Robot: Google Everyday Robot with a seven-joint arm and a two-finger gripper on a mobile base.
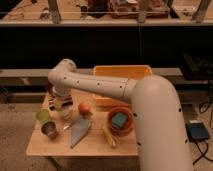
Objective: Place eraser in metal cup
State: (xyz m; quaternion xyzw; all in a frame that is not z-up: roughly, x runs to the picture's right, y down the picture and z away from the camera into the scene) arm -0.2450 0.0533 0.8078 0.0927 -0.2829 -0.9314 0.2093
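The metal cup stands at the table's front left, small and silver-grey with a dark inside. My gripper hangs down from the white arm over the left part of the table, behind and a little right of the metal cup, and above it. A small dark and red patch shows at the gripper's lower end; I cannot tell whether it is the eraser. No eraser lies in plain sight on the table.
A pale green cup stands just behind the metal cup. On the wooden table are an orange fruit, a grey cloth, a yellow banana, a red bowl holding a teal sponge, and an orange bin.
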